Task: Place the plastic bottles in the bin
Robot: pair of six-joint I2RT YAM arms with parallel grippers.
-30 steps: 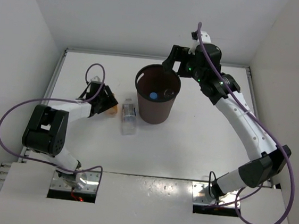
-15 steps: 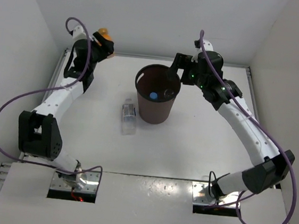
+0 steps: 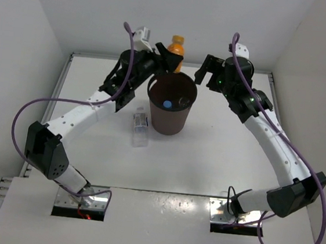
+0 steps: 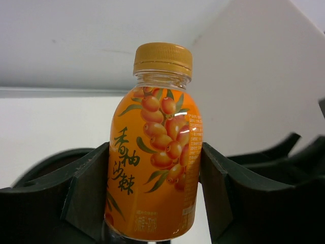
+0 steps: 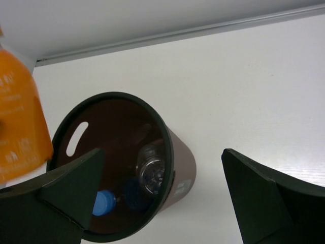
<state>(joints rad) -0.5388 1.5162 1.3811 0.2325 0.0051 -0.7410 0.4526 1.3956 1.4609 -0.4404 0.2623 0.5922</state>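
My left gripper (image 3: 171, 56) is shut on the stubby orange bottle (image 3: 176, 46), upright above the far rim of the dark brown bin (image 3: 182, 118). The left wrist view shows the bottle (image 4: 155, 152) clamped between both fingers. Inside the bin (image 5: 185, 157) lie the blue-capped bottle (image 5: 105, 202) and a plain clear bottle (image 5: 152, 169); the blue cap (image 3: 167, 105) also shows from above. A clear bottle with whitish label (image 3: 140, 129) lies on the table left of the bin. My right gripper (image 3: 206, 71) is open and empty, above the table right of the bin.
White walls enclose the table on three sides. The raised table edge (image 3: 61, 88) runs along the near side. The arm bases (image 3: 79, 198) sit at the near edge.
My left arm has lifted the orange bottle from the table at the left and swung it right, over the bin's far rim. My right gripper has drawn back to the right of the bin.
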